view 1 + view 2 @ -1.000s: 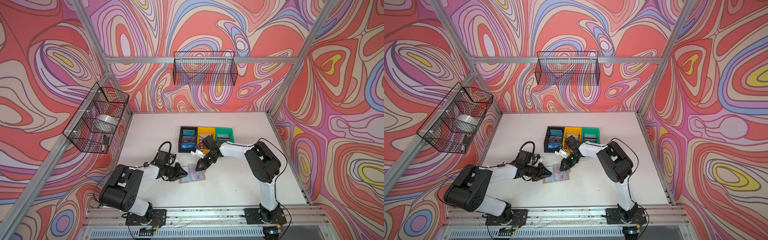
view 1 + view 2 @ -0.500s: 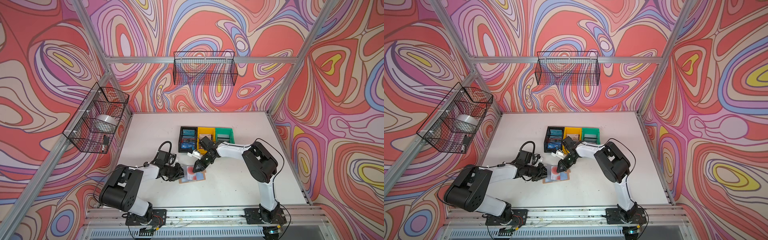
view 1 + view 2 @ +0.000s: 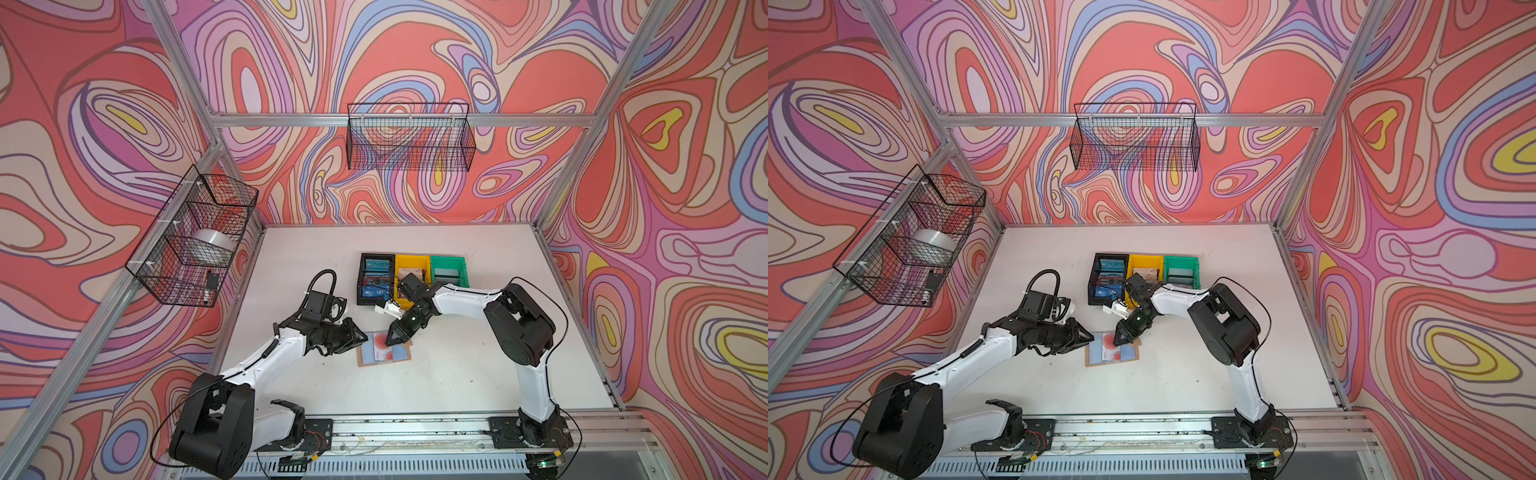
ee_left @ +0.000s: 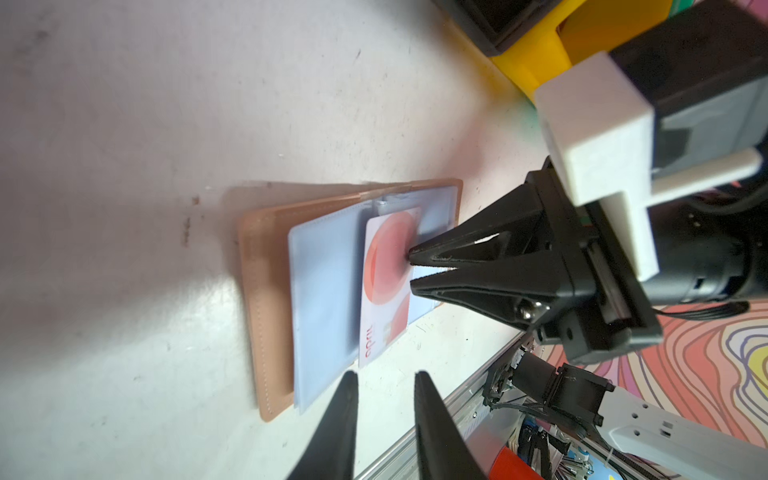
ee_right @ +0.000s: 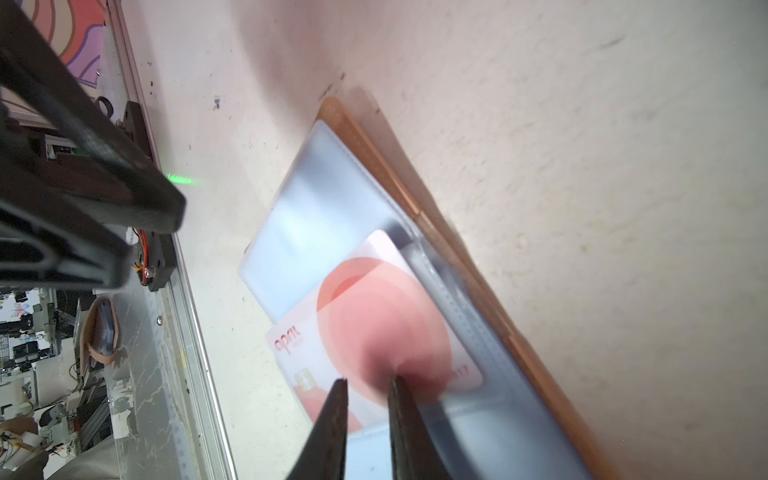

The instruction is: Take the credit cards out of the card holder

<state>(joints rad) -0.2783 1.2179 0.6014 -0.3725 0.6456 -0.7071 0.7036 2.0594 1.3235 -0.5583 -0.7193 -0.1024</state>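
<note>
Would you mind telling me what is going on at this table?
Two robot arms are emptying a tan card holder that lies open on the table. The right gripper presses its tips on a pale card with red circles, which is partly out of its clear sleeve. The left gripper hovers open beside the holder, holding nothing.

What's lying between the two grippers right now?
The pale red-blotched card, resting on the open card holder, lies between them; the left wrist view shows it.
</note>
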